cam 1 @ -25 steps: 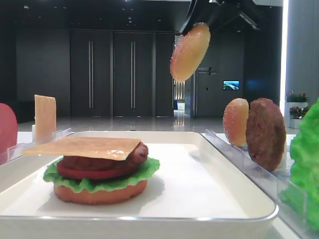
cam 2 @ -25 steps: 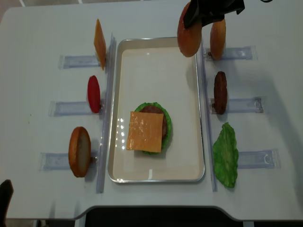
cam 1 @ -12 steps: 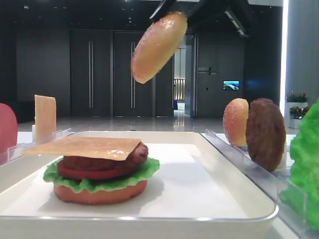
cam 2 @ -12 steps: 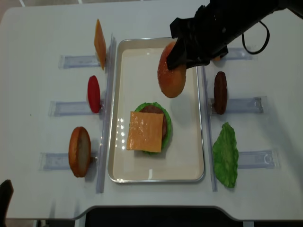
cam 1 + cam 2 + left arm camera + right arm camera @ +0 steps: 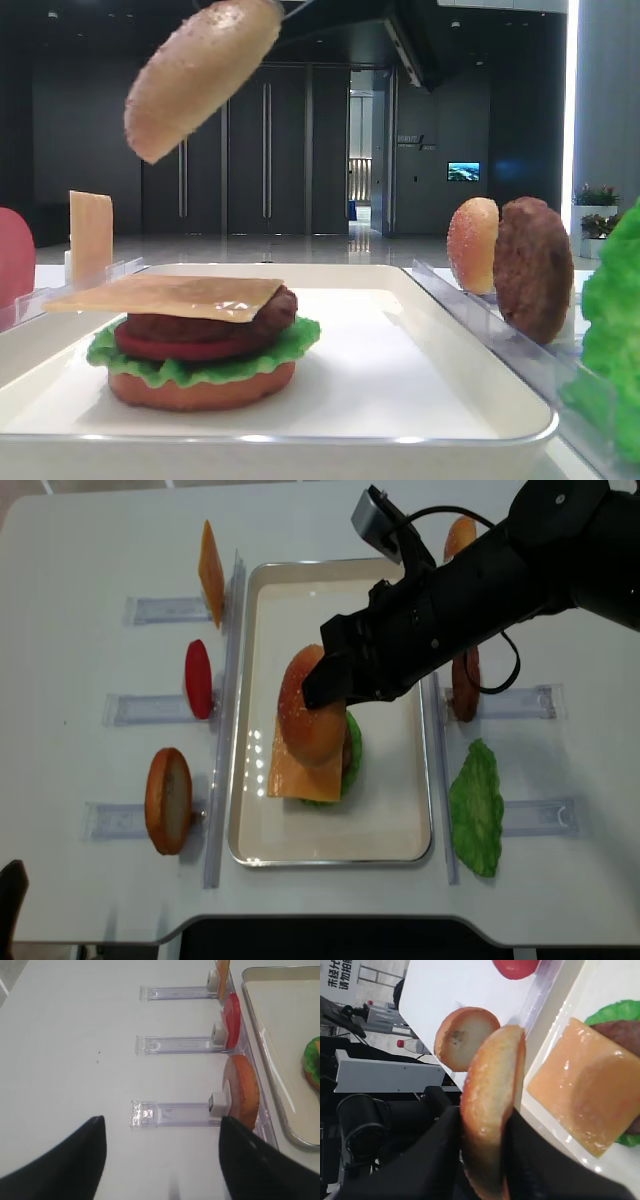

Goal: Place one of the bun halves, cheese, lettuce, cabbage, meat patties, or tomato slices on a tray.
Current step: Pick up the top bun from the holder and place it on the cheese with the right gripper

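One bun half (image 5: pixel 312 718), clenched in your right end effector (image 5: pixel 335 685), has swung from the tray's (image 5: pixel 400 825) 1 o'clock to over the cheese (image 5: pixel 300 770); lower next

buns (image 5: pixel 314 720) 4 | cheese (image 5: pixel 305 760) 2 | patties (image 5: pixel 465 685) 2 | tomatoes (image 5: pixel 198 679) 2 | lettuce (image 5: pixel 477 808) 2 | tray (image 5: pixel 400 830) 1

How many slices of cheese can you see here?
2. One cheese slice lies flat on top of the stacked burger in the tray. The other cheese slice stands upright in a clear rack left of the tray. None looks hidden.
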`<state>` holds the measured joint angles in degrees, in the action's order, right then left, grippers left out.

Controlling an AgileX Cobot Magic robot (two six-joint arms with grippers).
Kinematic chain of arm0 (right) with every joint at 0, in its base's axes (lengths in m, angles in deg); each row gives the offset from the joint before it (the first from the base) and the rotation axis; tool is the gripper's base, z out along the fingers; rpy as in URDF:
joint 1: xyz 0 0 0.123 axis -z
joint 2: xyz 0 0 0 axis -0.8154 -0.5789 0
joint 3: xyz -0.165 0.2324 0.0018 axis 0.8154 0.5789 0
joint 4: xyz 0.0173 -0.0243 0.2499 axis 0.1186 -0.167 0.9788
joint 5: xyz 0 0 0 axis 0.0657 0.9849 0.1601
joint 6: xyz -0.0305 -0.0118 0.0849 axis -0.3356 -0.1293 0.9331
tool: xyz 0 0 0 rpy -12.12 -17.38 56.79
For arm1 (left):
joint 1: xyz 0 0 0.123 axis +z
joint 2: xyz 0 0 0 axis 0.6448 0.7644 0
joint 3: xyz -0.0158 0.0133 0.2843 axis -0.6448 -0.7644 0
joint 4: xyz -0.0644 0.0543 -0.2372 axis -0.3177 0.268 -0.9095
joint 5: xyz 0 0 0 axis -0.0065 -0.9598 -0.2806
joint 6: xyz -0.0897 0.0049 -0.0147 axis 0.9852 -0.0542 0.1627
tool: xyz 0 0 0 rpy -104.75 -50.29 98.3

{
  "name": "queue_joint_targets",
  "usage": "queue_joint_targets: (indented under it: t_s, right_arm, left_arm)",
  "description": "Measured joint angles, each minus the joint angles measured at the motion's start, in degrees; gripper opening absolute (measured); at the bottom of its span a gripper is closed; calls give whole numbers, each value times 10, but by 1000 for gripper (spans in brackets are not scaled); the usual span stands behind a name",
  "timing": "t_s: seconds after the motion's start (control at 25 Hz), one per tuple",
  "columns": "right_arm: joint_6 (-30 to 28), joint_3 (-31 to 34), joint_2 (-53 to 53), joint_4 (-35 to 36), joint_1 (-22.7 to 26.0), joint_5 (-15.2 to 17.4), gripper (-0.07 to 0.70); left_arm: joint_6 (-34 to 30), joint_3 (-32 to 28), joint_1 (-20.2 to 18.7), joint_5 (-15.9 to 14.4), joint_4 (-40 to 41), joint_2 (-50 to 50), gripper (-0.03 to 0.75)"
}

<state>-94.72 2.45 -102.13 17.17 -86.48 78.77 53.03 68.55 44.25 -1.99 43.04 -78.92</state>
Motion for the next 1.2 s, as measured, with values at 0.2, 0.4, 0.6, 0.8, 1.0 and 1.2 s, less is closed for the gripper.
queue_joint_targets:
  t_s: [0.2,0.4,0.6,0.8,1.0,1.2]
  right_arm:
    - [-46,1,0,45,-19,-22,189]
    - [-59,1,-11,64,-24,-37,188]
    - [-72,1,-44,75,-24,-38,188]
    - [-84,1,-66,87,-24,-39,188]
    - [-88,1,-89,91,-23,-37,188]
    - [-89,1,-101,93,-16,-35,188]
  left_arm:
    - [0,0,0,0,0,0,534]
    - [0,0,0,0,0,0,534]
    - [0,0,0,0,0,0,534]
    - [0,0,0,0,0,0,534]
    - [0,0,0,0,0,0,534]
    - [0,0,0,0,0,0,534]
